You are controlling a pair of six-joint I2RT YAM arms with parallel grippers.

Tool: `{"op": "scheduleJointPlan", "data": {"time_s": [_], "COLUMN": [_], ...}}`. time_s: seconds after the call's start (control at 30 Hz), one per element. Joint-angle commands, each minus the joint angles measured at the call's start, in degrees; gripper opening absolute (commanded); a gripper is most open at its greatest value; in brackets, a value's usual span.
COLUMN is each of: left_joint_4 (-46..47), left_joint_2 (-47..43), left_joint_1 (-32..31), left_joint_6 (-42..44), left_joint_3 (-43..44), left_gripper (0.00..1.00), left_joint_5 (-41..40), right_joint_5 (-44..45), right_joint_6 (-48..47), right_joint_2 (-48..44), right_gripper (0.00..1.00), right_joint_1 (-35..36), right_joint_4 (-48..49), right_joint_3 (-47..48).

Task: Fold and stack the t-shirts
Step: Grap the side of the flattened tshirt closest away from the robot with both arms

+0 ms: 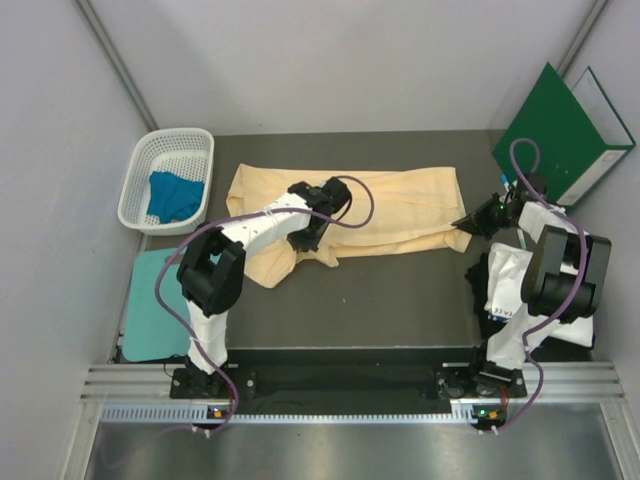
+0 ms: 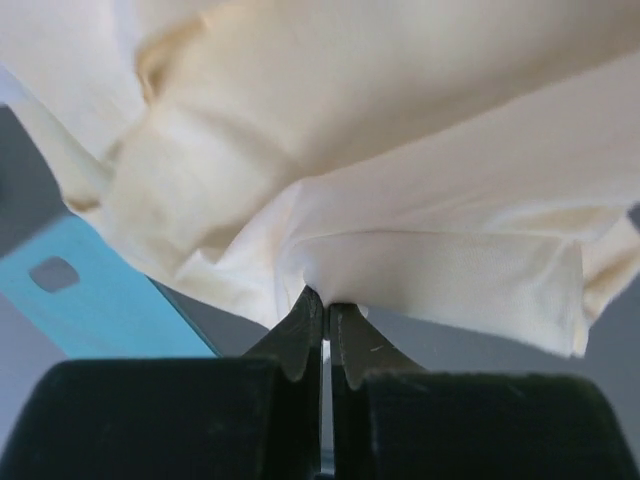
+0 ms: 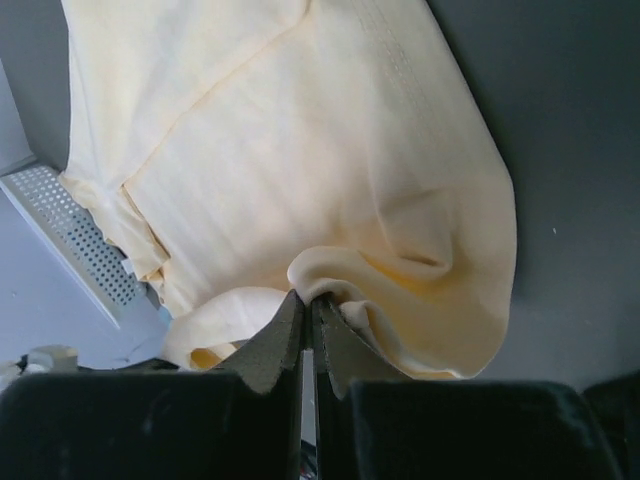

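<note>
The large pale peach-yellow t-shirt (image 1: 400,205) lies spread sideways across the dark table. My left gripper (image 1: 322,250) is over the left part of its near side, shut on a fold of its hem (image 2: 430,270), with the jaws (image 2: 326,300) pinching the cloth edge. At the shirt's right near corner my right gripper (image 1: 465,222) is shut on a bunched fold (image 3: 340,270), and the rest of the shirt (image 3: 300,150) stretches away from it. A blue t-shirt (image 1: 172,195) lies in the white basket (image 1: 135,170).
A green folder (image 1: 560,130) leans against the back right wall. A teal mat (image 1: 155,300) lies at the near left, seen also in the left wrist view (image 2: 110,300). A heap of white and dark cloth (image 1: 482,275) lies beside the right arm.
</note>
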Motion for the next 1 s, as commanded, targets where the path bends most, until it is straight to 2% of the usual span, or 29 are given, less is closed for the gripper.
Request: {"op": "scheduleJointPlan", "data": {"time_s": [0.0, 0.1, 0.17, 0.3, 0.5, 0.7, 0.97], "left_joint_4": [-0.76, -4.70, -7.60, -8.85, -10.34, -12.36, -18.25], "left_joint_2": [7.31, 12.67, 14.08, 10.94, -0.49, -9.98, -15.35], "left_joint_1": [2.98, 5.08, 5.27, 5.10, 4.75, 3.25, 1.84], "left_joint_6": [6.72, 7.35, 5.60, 2.78, -2.75, -7.15, -4.44], "left_joint_3": [12.36, 21.78, 23.40, 16.40, 3.65, -5.15, -4.90], "left_gripper": [0.00, 0.00, 0.00, 0.00, 0.00, 0.00, 0.00], "left_joint_5": [-7.30, -7.67, -5.91, 0.41, 6.92, 12.46, 10.71], "right_joint_5": [-1.17, -1.79, -2.40, -3.20, -3.55, -1.71, -1.87], "right_joint_6": [-2.30, -2.74, -3.01, -4.24, -7.14, -11.88, -14.79], "right_joint_2": [3.05, 4.99, 5.34, 5.61, 4.91, 2.28, 0.86], "right_gripper": [0.01, 0.01, 0.01, 0.02, 0.02, 0.03, 0.03], "right_joint_1": [0.65, 0.74, 0.74, 0.83, 1.35, 1.62, 1.71], "right_joint_4": [0.85, -0.12, -0.82, -3.19, -7.32, -11.89, -11.73], "right_joint_3": [5.43, 7.80, 9.03, 10.53, 10.71, 8.69, 4.30]}}
